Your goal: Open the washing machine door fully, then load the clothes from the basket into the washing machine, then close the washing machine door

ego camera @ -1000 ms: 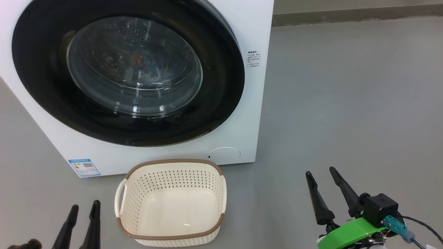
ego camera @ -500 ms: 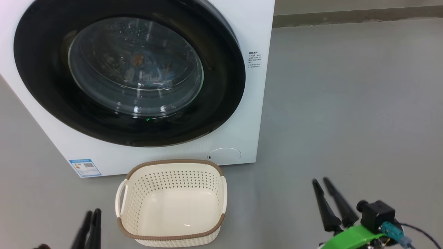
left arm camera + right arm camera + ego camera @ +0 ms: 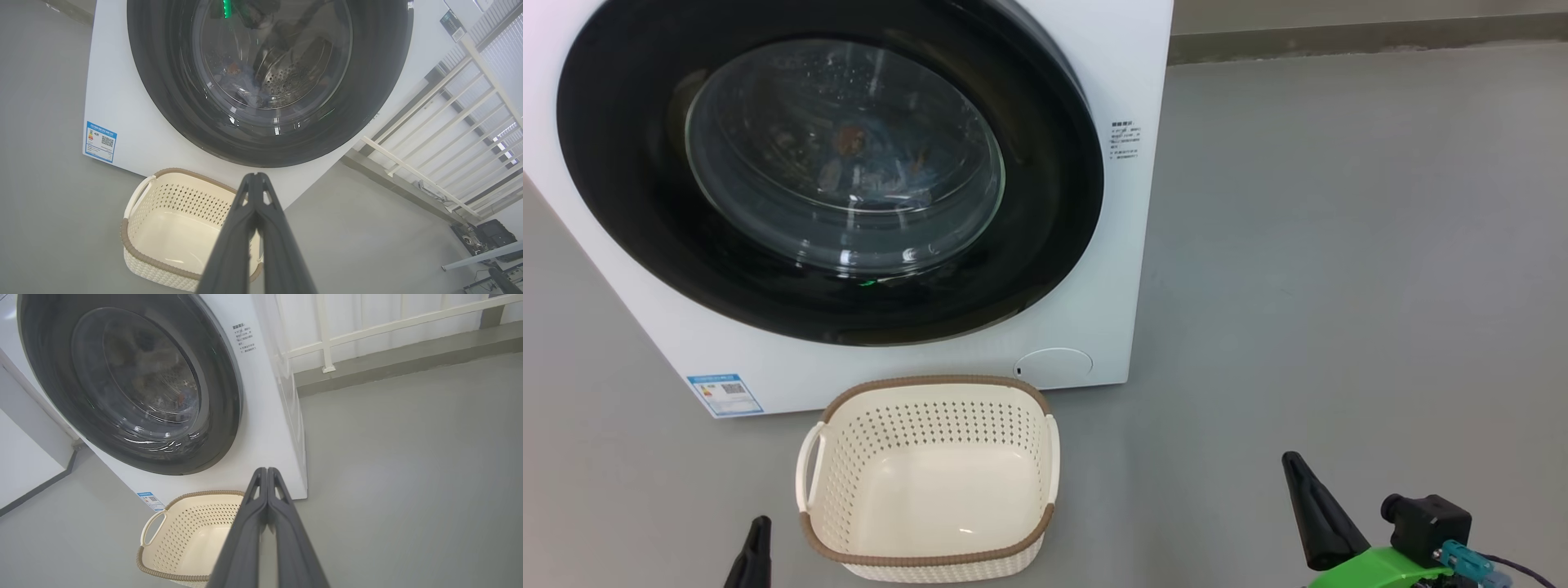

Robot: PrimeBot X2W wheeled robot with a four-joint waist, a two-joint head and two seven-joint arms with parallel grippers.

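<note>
The washing machine point(image 3: 1131, 269) stands white and boxy on the grey floor, its door point(image 3: 1054, 204) shut flat against the front. Through the glass window, light blue clothes point(image 3: 870, 167) with orange marks lie in the drum; the left wrist view also shows the clothes point(image 3: 235, 75). The cream basket point(image 3: 931, 382) with a brown rim sits empty on the floor before the machine. My left gripper point(image 3: 760, 527) is shut, low beside the basket's left handle; in its own view the left gripper point(image 3: 254, 176) has its fingers pressed together. My right gripper point(image 3: 1292, 464) is shut over bare floor to the basket's right; its own view shows the right gripper point(image 3: 266, 470) holding nothing.
A blue energy sticker point(image 3: 725, 394) and a round white flap point(image 3: 1054, 363) sit low on the machine's front. A white railing point(image 3: 327, 339) runs behind and to the right of the machine. Open grey floor point(image 3: 1339, 286) spreads to the right.
Both grippers have gone from open to shut with nothing between their fingers, and both have drawn back toward the bottom edge of the head view. Machine and basket have not moved.
</note>
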